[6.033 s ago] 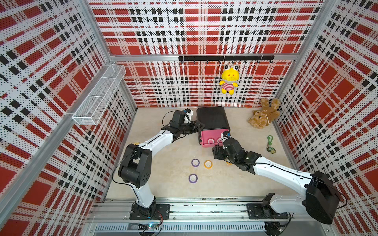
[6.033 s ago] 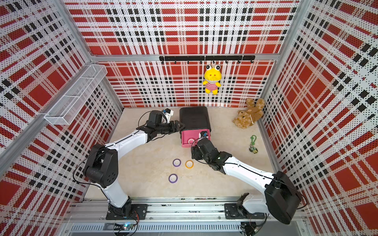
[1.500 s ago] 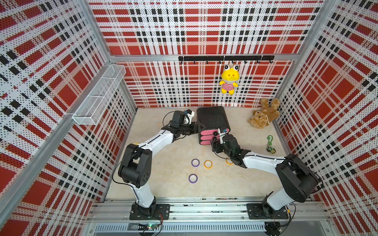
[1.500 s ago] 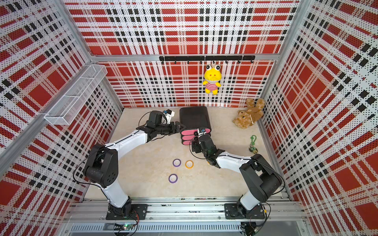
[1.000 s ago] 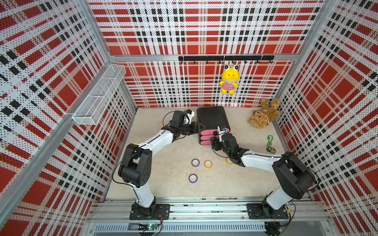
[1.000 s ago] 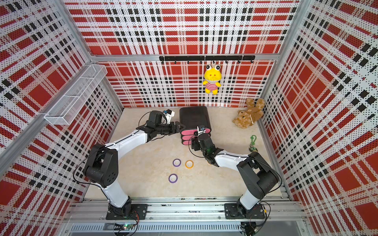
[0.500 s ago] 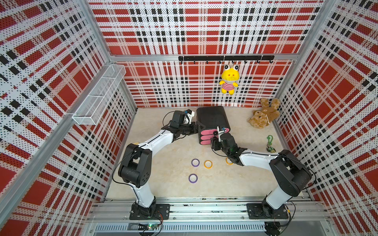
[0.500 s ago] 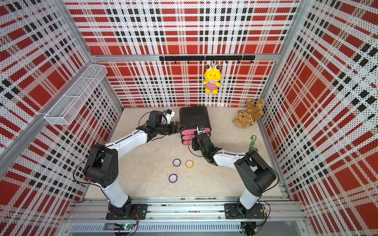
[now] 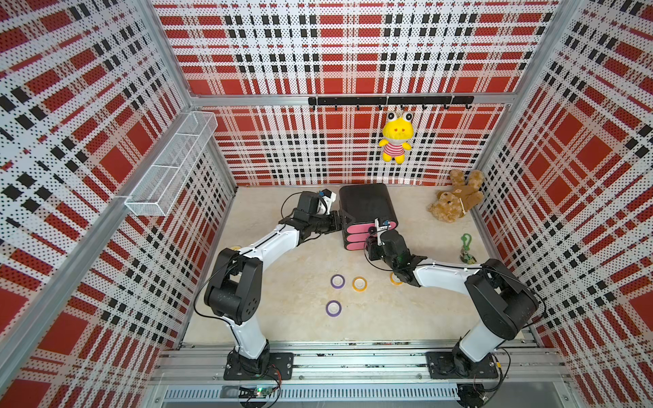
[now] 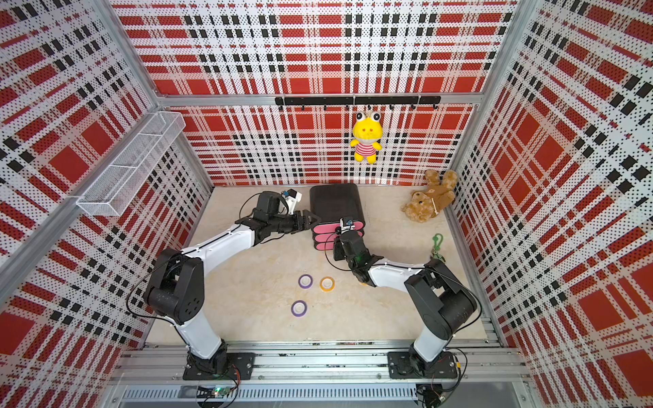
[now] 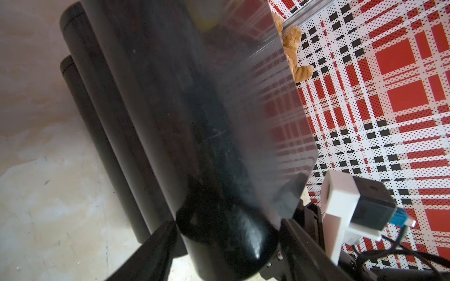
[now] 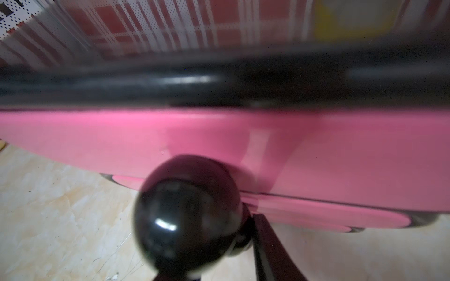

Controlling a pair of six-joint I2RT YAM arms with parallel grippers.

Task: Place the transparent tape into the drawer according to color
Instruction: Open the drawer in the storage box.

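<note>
Nearest, the beige marbled worktop (image 9: pixel 293 328) lies open at lower centre, carrying a near purple roll (image 9: pixel 333 308), a farther purple roll (image 9: pixel 338 281) and an orange roll (image 9: pixel 359 283). A second orange roll (image 9: pixel 394 279) peeks from under the right arm. Beyond, the right claw (image 9: pixel 370 237) meets a pink drawer's black knob (image 12: pixel 187 219), its grip unclear. The left claw (image 9: pixel 337 222) grasps the drawer unit (image 9: pixel 367 205) by its corner. Plaid walls (image 9: pixel 353 53) enclose everything.

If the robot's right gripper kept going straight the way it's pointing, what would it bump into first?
Probably the round black knob right in front of the right gripper, then the pink drawer front of the cabinet behind it. Blur hides whether they already touch.
</note>
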